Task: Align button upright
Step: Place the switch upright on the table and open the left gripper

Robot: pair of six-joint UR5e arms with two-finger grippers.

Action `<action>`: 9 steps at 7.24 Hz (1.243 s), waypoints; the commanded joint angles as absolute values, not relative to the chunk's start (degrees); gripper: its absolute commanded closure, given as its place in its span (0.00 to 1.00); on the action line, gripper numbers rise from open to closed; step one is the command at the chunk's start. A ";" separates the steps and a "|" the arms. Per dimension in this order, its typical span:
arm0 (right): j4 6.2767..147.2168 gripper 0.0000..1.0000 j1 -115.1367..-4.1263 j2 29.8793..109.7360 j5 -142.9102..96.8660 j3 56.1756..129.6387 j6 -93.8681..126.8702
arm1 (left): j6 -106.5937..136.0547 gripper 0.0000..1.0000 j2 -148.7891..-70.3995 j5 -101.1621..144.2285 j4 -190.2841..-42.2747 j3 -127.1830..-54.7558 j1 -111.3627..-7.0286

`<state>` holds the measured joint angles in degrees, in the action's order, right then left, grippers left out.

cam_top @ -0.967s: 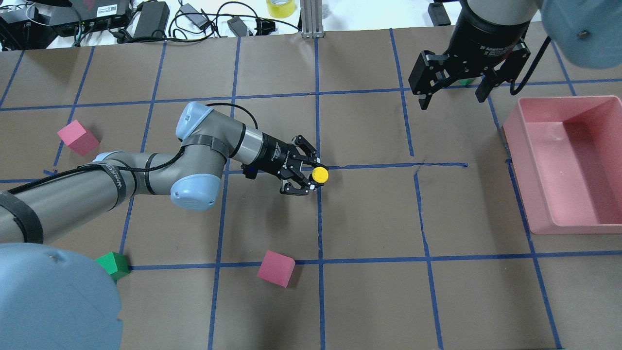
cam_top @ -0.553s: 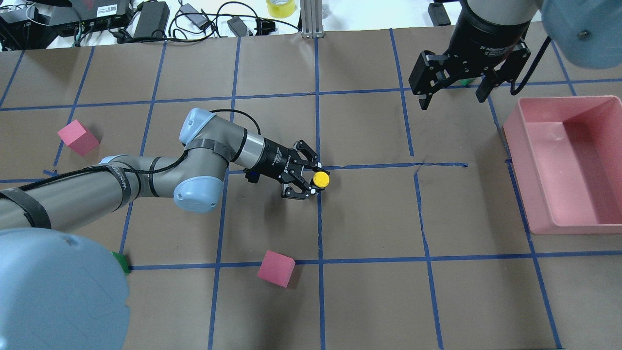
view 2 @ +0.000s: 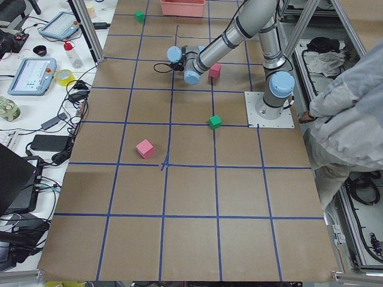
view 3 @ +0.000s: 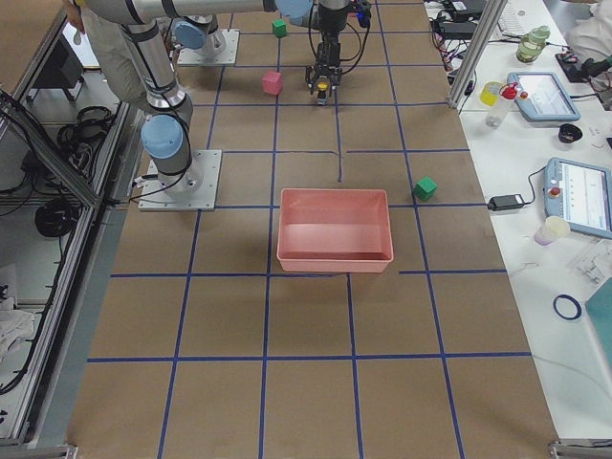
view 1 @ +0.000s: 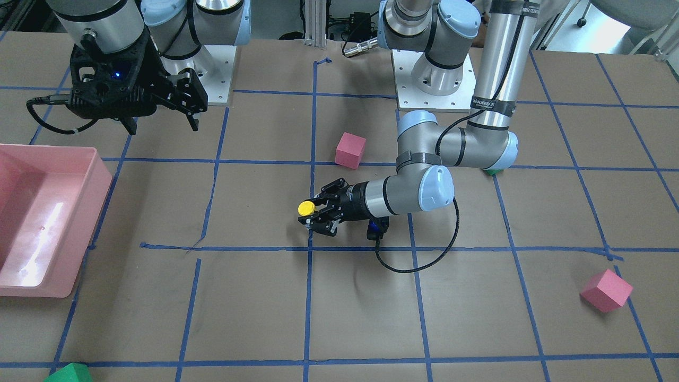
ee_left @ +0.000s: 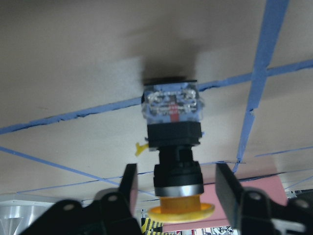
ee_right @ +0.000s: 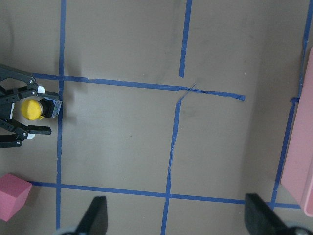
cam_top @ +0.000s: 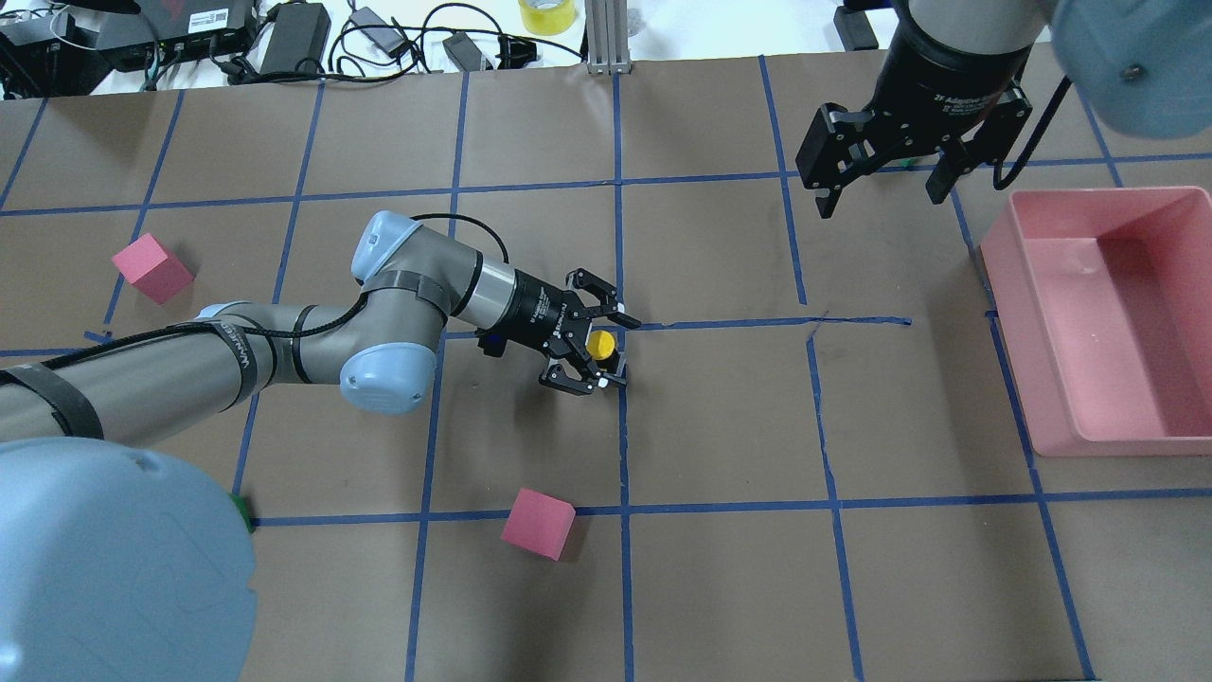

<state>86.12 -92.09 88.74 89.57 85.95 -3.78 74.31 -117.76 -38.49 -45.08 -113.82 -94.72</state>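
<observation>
The button (cam_top: 598, 343) stands cap-up on the tabletop (cam_top: 720, 426) at centre frame, beside a blue tape crossing (cam_top: 620, 327). The left pincer (cam_top: 617, 354) straddles it, spread wide and not touching, apparently letting it stand free. The right pincer (cam_top: 881, 194) hangs wide at upper right, out of the way.

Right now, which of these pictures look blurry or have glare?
Left wrist view: the button is soft, with a dark shadow beyond its base. Front-facing view: glare streaks the pink bin. Overhead view: a blurred blue arm joint fills the lower left corner.
</observation>
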 commanded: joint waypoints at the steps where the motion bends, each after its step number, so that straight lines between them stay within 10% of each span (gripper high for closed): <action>1: 86.13 0.00 -92.02 88.77 89.65 86.04 -3.78 | 74.27 0.00 -115.94 -38.84 -45.09 -112.25 -94.14; 9: 86.57 0.00 -92.11 88.77 89.56 86.04 -3.78 | 20.82 0.00 -102.24 -84.69 -65.59 -98.99 -91.06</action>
<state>86.53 -92.10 88.75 89.56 86.05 -3.78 32.65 -104.88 -77.65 -58.50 -101.18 -91.58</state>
